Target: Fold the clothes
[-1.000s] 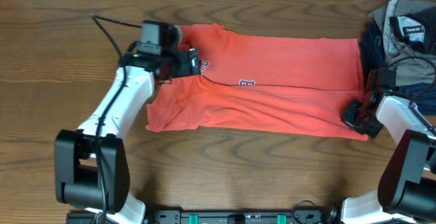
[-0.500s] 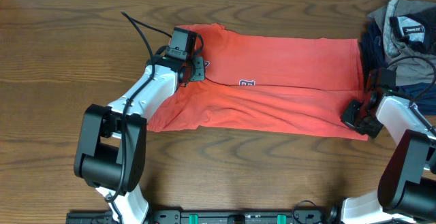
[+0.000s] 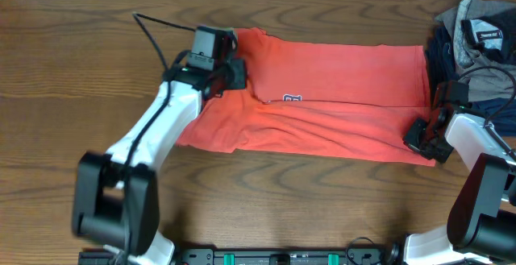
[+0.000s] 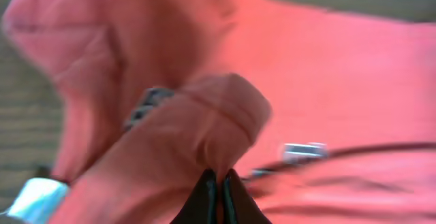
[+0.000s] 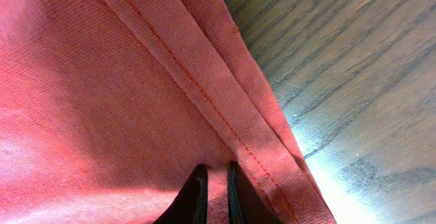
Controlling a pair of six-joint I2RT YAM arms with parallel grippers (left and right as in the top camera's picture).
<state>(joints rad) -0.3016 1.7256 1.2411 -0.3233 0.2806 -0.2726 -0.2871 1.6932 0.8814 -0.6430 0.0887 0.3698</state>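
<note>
The clothes, a coral-red T-shirt [image 3: 347, 72] with small lettering [image 3: 292, 98] on the chest, lies folded lengthwise across the table. My left gripper [image 3: 234, 73] sits on its upper left part. In the left wrist view that gripper [image 4: 219, 180] is shut on a raised fold of the red fabric [image 4: 204, 122]. At the shirt's lower right corner, my right gripper [image 3: 421, 136] is shut on the cloth. In the right wrist view its fingertips [image 5: 216, 173] pinch the fabric just inside the stitched hem [image 5: 204, 81].
A pile of grey and navy garments [image 3: 476, 31] lies at the back right, close to the right arm. A black cable [image 3: 157, 35] arches over the left arm. Bare wooden table [image 3: 72, 80] surrounds the shirt, and shows beside the hem [image 5: 354, 81].
The left jaws have gone from open to shut on a fold of the shirt, and the arm has shifted slightly right. The shirt's left edge has drawn in. The right arm has not moved.
</note>
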